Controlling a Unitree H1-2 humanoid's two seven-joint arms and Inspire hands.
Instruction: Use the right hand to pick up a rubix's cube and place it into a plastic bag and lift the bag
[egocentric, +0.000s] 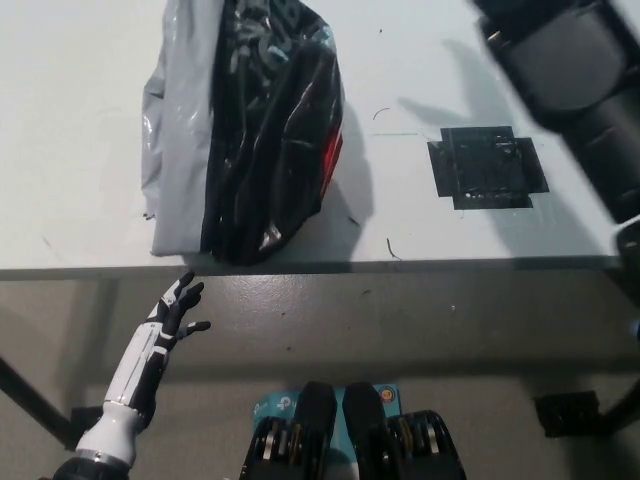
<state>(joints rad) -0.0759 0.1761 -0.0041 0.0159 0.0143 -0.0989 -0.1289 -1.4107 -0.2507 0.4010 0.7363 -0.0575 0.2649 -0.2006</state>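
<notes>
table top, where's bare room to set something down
Bare patches on the white table: left of the grey and black plastic bag, and between the bag and the black tape patch. The black right arm crowds the far right.
</notes>
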